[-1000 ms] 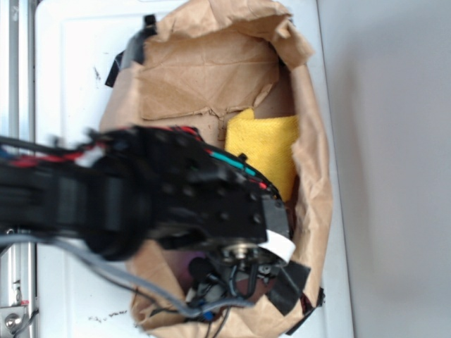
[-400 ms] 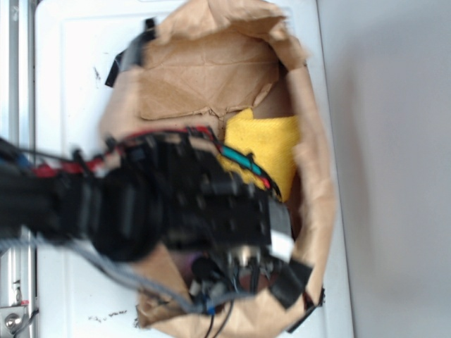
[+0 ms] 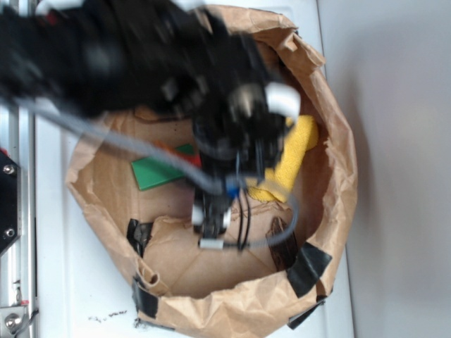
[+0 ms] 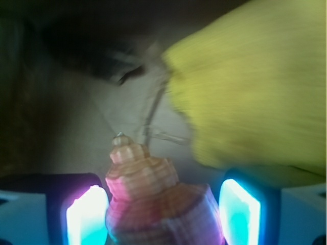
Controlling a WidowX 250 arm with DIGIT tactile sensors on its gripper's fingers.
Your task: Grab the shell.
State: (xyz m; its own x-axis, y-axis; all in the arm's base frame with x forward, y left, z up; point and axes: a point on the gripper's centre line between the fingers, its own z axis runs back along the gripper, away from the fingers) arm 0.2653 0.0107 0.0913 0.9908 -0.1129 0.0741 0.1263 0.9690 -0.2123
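— Two pads [image 4: 87,217] flanking the shell [image 4: 153,204], gripper [image 4: 163,217] closed on its wide whorls; spire pointing away, yellow sponge [image 4: 250,87] just beyond.

— Rigid, ribbed, probably light and brittle. Better held at the broad body than the tapering tip. Lifted yet? Cannot tell.

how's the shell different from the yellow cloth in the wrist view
The shell is pinkish orange, ribbed and tapers to a point; the yellow cloth is plain, fuzzy and broad. The shell sits between the gripper fingers; the cloth lies beyond them, ungripped. Both are inside the paper bag.
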